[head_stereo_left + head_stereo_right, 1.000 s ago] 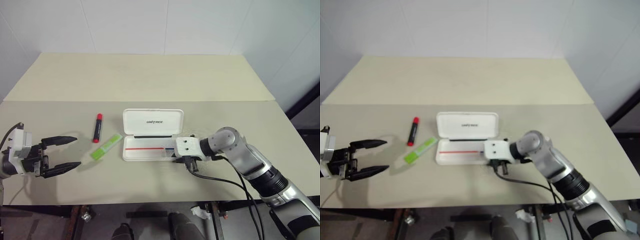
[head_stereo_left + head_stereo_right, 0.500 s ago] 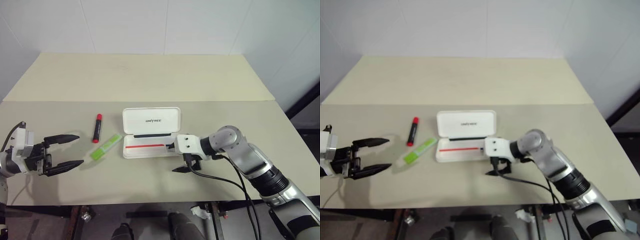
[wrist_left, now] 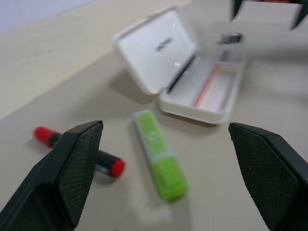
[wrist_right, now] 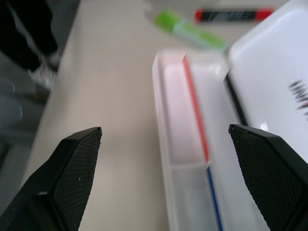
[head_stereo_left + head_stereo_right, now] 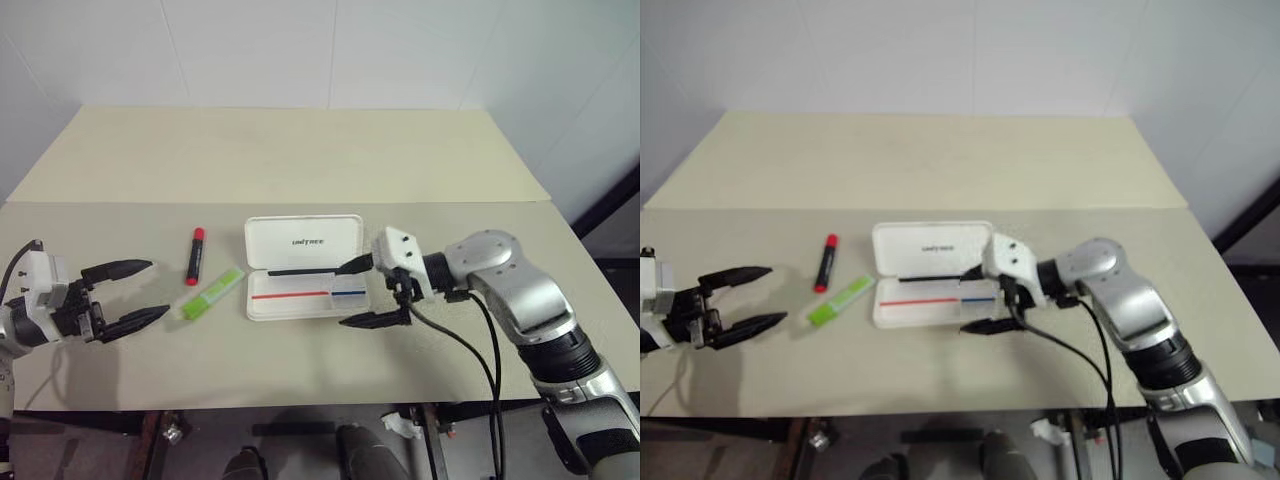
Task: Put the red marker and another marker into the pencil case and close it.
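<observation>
A pale beige table (image 5: 300, 160) stands against white walls, and we work over its near half. Our right gripper (image 5: 366, 292) hangs just above the right end of the pencil case (image 5: 305, 268), its two black fingers spread wide apart, one over the hinge line and one past the case's near edge, with nothing between them. Our left gripper (image 5: 135, 292) sits low at the table's left side, its fingers likewise wide apart and empty, pointing toward the markers.

The pencil case lies open in the middle of the table, its white lid tilted back with the small dark logo showing, and the tray in front carrying a red stripe and a blue stripe; we see no marker inside it. Just to the left of the case lies the light-green highlighter (image 5: 211, 294), set at a slant, near but not touching the tray. Beside it, a little farther left and farther back, the red marker (image 5: 194, 255) rests on the table, its red end toward the wall.
</observation>
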Robot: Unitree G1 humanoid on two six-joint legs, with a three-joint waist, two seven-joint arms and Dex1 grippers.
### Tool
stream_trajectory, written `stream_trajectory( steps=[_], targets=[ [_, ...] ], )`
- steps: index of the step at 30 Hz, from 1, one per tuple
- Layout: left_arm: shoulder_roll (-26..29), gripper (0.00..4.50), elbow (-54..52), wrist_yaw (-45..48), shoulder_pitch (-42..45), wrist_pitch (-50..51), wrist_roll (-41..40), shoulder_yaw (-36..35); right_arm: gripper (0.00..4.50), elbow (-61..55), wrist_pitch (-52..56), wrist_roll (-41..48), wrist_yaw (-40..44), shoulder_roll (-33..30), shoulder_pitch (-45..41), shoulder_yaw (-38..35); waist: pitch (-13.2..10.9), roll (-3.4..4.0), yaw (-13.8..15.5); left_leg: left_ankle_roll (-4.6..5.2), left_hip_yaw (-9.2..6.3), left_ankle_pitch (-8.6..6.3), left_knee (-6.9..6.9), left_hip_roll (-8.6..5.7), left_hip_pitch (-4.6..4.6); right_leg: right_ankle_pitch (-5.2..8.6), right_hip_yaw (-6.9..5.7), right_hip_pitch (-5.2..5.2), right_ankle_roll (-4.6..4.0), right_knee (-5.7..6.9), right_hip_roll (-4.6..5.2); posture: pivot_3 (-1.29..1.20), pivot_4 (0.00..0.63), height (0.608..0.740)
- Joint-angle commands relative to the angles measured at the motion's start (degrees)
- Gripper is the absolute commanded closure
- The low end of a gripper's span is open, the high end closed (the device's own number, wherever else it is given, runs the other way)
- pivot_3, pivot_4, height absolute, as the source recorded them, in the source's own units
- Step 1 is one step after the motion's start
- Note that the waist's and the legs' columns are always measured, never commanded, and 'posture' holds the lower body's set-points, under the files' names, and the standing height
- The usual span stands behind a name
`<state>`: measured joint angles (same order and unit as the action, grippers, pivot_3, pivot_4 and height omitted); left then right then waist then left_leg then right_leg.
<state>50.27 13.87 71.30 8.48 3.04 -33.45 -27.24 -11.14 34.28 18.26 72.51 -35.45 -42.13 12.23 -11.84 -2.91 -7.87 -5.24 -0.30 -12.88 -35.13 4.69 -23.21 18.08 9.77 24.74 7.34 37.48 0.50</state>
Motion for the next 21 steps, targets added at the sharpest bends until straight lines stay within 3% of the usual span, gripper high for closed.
stream_trajectory(
  steps=[1, 10, 15, 21],
  targets=[
    [-0.5, 0.00, -1.4, -6.2, 0.3, 1.7, 0.7, -2.2, 0.01, 0.1, 1.0, 3.4, -1.3, -0.9, -1.4, -4.9, 0.0, 0.00, 0.0, 0.00, 0.00, 0.00, 0.00, 0.00, 0.00, 0.00, 0.00, 0.00, 0.00, 0.00, 0.00, 0.00, 0.150, 0.740],
    [-3.3, 0.00, -1.0, -20.7, 6.9, 10.6, 4.7, 3.2, 0.01, 4.9, -9.3, 6.1, -1.5, -0.5, 3.5, -11.5, 0.0, -0.01, 0.3, 0.00, -0.02, 0.00, 0.00, -0.02, -0.01, -0.19, -0.01, -0.08, 0.36, -0.07, -0.01, 0.00, 0.150, 0.740],
    [-5.4, 0.00, 1.0, -29.5, 12.9, 15.7, 9.8, 7.8, 0.01, 7.1, -12.8, 4.3, -2.5, -0.6, 5.1, -10.4, 0.0, -0.01, 0.2, 0.00, -0.02, 0.00, -0.02, -0.03, -0.02, -0.24, 0.00, -0.07, 0.45, -0.07, -0.01, 0.00, 0.150, 0.740],
    [-5.9, 0.00, 5.4, -32.6, 20.1, 21.2, 13.7, 13.3, 0.01, 8.1, -14.1, 3.7, -3.7, 0.3, 5.0, -9.6, 0.0, -0.01, 0.1, 0.00, -0.03, 0.01, -0.04, -0.03, 0.01, -0.26, 0.01, -0.10, 0.47, -0.04, -0.04, 0.00, 0.150, 0.740]
  ],
)
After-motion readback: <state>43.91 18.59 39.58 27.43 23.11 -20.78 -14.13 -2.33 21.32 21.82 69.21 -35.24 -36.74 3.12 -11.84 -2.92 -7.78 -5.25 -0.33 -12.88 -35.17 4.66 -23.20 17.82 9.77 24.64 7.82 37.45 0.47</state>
